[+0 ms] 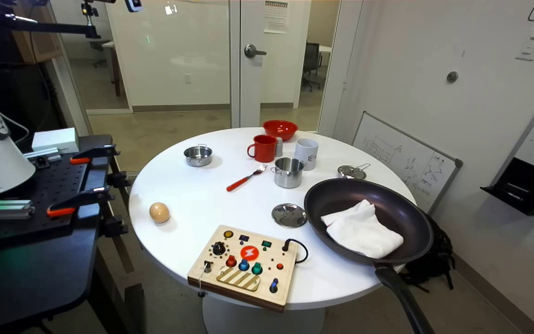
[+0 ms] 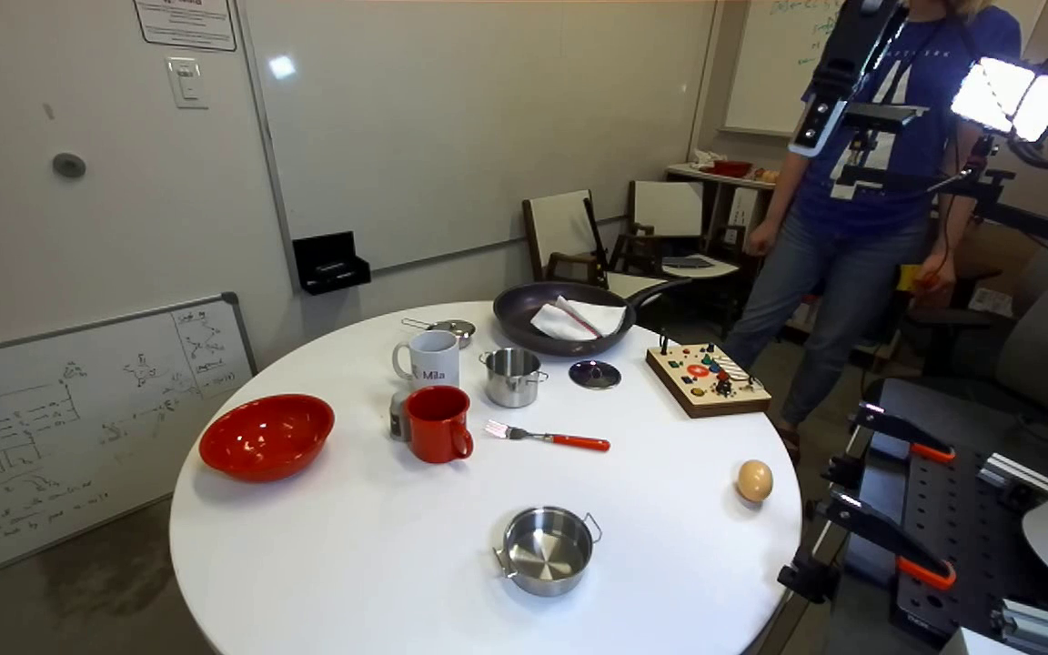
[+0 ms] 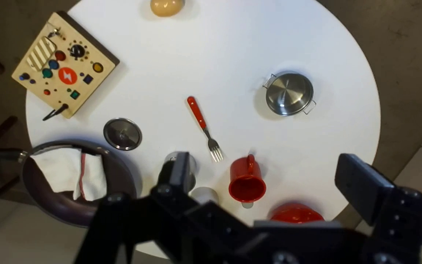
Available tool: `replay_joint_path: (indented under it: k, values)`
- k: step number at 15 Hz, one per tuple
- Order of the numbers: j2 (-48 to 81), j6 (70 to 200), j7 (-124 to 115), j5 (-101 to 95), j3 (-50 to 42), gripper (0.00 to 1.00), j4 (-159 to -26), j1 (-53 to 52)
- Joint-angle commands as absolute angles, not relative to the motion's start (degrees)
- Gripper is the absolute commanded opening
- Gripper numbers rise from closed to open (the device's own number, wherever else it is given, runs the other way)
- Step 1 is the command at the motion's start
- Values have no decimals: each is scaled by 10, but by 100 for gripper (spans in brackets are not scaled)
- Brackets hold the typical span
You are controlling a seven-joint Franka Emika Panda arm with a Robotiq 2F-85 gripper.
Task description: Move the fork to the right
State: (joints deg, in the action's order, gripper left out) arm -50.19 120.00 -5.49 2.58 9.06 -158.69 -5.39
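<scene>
The fork lies flat on the white round table, with a red handle and a silvery head. It shows in both exterior views (image 1: 239,183) (image 2: 569,441) and near the middle of the wrist view (image 3: 197,113). Its tines point toward the gap between the red mug (image 3: 245,176) and the small steel pot (image 1: 288,173). My gripper (image 3: 264,167) is open and empty, its two fingers wide apart high above the table. In an exterior view only a part of the gripper shows at the top edge (image 2: 817,123). The fork is fully visible and untouched.
A white mug (image 2: 433,360), grey shaker (image 2: 399,417) and red bowl (image 2: 267,438) stand near the red mug. A low steel pot (image 2: 549,550), egg (image 1: 159,212), lid (image 1: 289,215), button board (image 1: 244,264) and black pan (image 1: 336,190) with a cloth surround the fork.
</scene>
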Motion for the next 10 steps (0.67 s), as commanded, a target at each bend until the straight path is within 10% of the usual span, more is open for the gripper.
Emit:
replay_joint_path:
  k: [1, 10]
  values:
    - [-390, 1268, 1, 20, 73, 100, -1559, -68]
    - [-126, 1396, 12, 0, 68, 100, -1501, -50]
